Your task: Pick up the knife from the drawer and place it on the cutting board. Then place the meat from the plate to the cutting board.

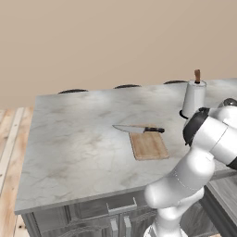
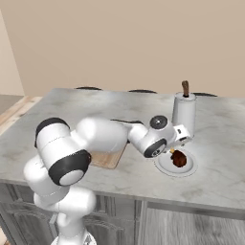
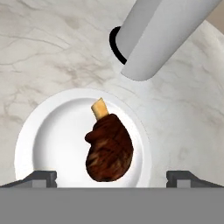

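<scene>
Fingertips of the gripper stand spread wide, holding nothing, either side of the meat on the plate. At one o'clock beyond stands a white cylinder. Knife lies across the cutting board. My worry: the rounded lump may squirt sideways when pinched. No writing anywhere.

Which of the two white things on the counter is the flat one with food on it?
The round plate, holding the meat. The other, the cylinder, stands tall with a brown top.
</scene>
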Tool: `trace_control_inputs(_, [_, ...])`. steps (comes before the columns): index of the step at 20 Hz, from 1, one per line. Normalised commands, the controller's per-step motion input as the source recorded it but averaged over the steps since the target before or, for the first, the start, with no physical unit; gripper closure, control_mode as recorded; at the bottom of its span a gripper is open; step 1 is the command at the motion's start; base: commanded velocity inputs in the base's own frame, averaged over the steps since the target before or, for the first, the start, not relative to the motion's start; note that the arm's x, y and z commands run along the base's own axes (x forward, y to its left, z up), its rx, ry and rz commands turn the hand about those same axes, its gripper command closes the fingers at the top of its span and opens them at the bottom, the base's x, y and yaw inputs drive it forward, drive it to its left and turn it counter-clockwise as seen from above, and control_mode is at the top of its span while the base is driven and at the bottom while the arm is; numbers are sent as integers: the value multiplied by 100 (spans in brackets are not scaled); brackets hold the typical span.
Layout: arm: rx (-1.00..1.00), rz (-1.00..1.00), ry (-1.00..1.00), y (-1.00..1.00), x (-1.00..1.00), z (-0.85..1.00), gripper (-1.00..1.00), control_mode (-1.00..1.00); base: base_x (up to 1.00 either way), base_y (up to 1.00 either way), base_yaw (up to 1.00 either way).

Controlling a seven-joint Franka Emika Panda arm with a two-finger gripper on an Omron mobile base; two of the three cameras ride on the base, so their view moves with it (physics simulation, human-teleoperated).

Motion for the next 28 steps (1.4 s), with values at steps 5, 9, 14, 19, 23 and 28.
trace_control_inputs(5, [3,0,13,-14,5,-6,-100,-100,0,0,0])
trace_control_inputs(9, [0,0,7,-8,3,-16,-100,-100,0,0,0])
trace_control_inputs(14, [0,0,10,-7,18,-17,-100,-100,0,0,0])
trace_control_inputs(19, [2,0,7,-2,20,-18,-100,-100,0,0,0])
trace_control_inputs(23, [5,0,3,-2,13,-7,-100,-100,0,0,0])
trace_control_inputs(28, [5,0,5,-2,10,-9,-100,-100,0,0,0])
